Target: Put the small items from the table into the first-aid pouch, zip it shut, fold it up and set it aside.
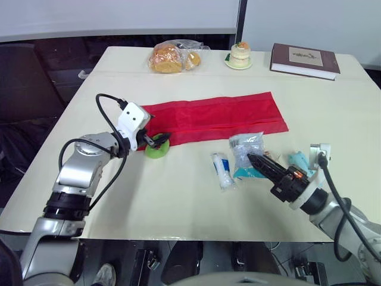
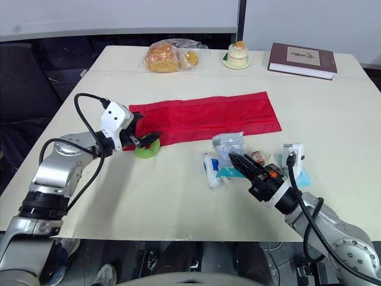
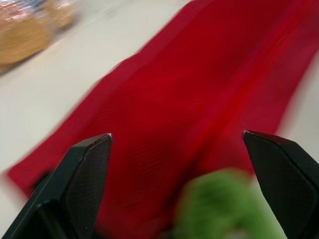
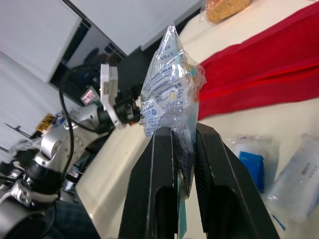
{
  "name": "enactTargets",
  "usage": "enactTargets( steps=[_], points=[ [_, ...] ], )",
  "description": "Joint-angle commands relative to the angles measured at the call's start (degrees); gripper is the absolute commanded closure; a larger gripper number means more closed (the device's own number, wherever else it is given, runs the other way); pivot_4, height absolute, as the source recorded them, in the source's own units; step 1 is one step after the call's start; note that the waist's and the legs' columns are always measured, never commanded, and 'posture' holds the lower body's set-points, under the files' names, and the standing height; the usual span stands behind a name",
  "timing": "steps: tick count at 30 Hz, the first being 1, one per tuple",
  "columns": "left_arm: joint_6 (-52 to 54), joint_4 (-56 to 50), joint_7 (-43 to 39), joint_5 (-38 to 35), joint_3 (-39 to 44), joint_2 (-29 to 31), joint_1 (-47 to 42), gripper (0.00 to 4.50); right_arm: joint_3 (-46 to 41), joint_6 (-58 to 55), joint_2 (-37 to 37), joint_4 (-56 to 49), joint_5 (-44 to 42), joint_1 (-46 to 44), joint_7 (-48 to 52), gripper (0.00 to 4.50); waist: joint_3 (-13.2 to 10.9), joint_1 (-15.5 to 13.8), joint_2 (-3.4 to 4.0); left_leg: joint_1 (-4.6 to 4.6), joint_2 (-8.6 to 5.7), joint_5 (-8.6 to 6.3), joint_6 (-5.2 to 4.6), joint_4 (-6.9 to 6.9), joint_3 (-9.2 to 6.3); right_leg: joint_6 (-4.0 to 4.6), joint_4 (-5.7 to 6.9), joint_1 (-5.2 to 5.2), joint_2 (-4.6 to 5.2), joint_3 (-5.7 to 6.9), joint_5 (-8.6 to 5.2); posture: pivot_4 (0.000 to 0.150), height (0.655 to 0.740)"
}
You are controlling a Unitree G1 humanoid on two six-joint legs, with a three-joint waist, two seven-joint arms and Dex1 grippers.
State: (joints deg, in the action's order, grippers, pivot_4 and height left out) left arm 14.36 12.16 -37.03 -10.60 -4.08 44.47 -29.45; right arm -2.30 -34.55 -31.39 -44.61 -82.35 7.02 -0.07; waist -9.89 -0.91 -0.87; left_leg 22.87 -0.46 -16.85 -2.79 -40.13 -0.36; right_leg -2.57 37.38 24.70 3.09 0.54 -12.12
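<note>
My left arm comes in over the near left corner of the counter (image 1: 149,202), elbow bent, forearm angled toward the middle. My left pincer (image 1: 156,141) is spread wide, low over the left end of the first-aid pouch (image 1: 220,116), with a soft green item (image 1: 158,150) lying just below and between its fingers, touching the pouch's near edge. The pouch is unfolded flat, a long red strip running across the middle of the counter. From the green item to the near edge the counter top is bare, and a wide bare band lies between the pouch and the far edge.

Along that far edge sit a bag of bread (image 1: 172,58), a small cake (image 1: 240,55) and, at the far right corner, a book (image 1: 305,60), all well apart from the pouch.

Near the pouch's right end lie a wrapped roll (image 1: 222,170) and teal packets (image 1: 243,173), close together.

My right arm reaches in from the near right corner, forearm pointing up toward the pouch. My right pincer (image 4: 180,130) is clamped narrow on a clear packet (image 4: 172,99), held upright above those items, short of the pouch.
</note>
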Motion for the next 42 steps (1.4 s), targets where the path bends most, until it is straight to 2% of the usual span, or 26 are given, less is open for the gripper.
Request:
enactTargets(
  steps=[1, 5, 17, 26, 30, 34, 41, 42],
  points=[
    [-5.1, 4.3, 2.3, 6.2, -0.6, -0.2, -3.1, 0.06, 0.0, 1.0, 0.6, -2.2, 0.8, -0.3, 1.0, 4.47, 0.0, 0.1, -0.02, 0.01, 0.00, -0.01, -0.02, 0.00, 0.00, -0.10, -0.03, 0.00, 0.00, 0.00, 0.06, 0.150, 0.7289],
    [-6.5, 4.6, 0.6, 7.8, -0.7, -0.4, -2.5, 0.06, 0.3, 1.0, 1.2, -2.4, 1.8, -0.2, 0.9, 4.47, 0.0, 0.2, -0.03, 0.02, 0.03, -0.03, -0.05, 0.00, 0.01, -0.11, -0.06, 0.00, 0.07, 0.02, 0.06, 0.150, 0.7289],
    [-3.9, -4.0, -2.0, 9.7, 1.7, 1.1, 3.6, 0.06, 1.4, 0.8, 2.9, -2.4, 2.8, -1.4, 1.0, 4.47, 0.0, 0.1, -0.04, 0.04, 0.10, -0.03, -0.05, 0.00, -0.04, -0.10, -0.06, 0.00, 0.40, 0.02, 0.09, 0.150, 0.7289],
    [-5.4, -2.4, 1.3, 16.0, -1.0, -1.2, 3.1, 0.06, 1.4, 0.2, 2.6, -1.3, 3.0, -2.9, 1.2, 4.47, 0.0, 0.2, -0.04, 0.03, 0.07, -0.03, -0.05, -0.01, -0.03, -0.09, -0.02, 0.00, 0.36, 0.14, 0.10, 0.150, 0.7289],
    [-10.7, -0.8, 7.1, 22.8, -2.8, -1.2, 3.8, 0.06, 1.2, 0.3, 2.7, -1.4, 3.6, -3.2, 0.5, 4.47, 0.0, 0.2, -0.04, 0.00, 0.06, -0.03, -0.05, -0.01, -0.01, -0.10, 0.01, 0.00, 0.36, 0.15, 0.10, 0.150, 0.7289],
    [-13.1, 0.8, 10.9, 26.5, -3.3, -1.6, 3.0, 0.06, 1.3, 0.2, 2.8, -1.3, 3.6, -3.5, 0.2, 4.47, 0.0, 0.2, -0.04, -0.04, 0.06, -0.03, -0.04, -0.01, -0.01, -0.10, 0.09, 0.00, 0.37, 0.14, 0.10, 0.150, 0.7289],
    [-15.1, 2.5, 12.5, 27.1, -2.6, -3.2, 2.2, 0.06, 1.6, 0.3, 3.2, -1.1, 4.1, -3.7, -0.1, 4.47, 0.0, 0.2, -0.04, -0.06, 0.06, -0.02, -0.04, -0.03, 0.00, -0.09, 0.17, 0.00, 0.38, 0.14, 0.10, 0.150, 0.7289],
    [-15.4, 2.6, 12.5, 26.8, -2.5, -3.4, 2.3, 0.29, 1.7, 0.3, 3.3, -1.1, 4.3, -3.7, -0.1, 4.47, 0.0, 0.2, -0.05, -0.06, 0.06, -0.02, -0.04, -0.02, 0.00, -0.10, 0.17, 0.00, 0.38, 0.14, 0.10, 0.150, 0.7289]
  ],
)
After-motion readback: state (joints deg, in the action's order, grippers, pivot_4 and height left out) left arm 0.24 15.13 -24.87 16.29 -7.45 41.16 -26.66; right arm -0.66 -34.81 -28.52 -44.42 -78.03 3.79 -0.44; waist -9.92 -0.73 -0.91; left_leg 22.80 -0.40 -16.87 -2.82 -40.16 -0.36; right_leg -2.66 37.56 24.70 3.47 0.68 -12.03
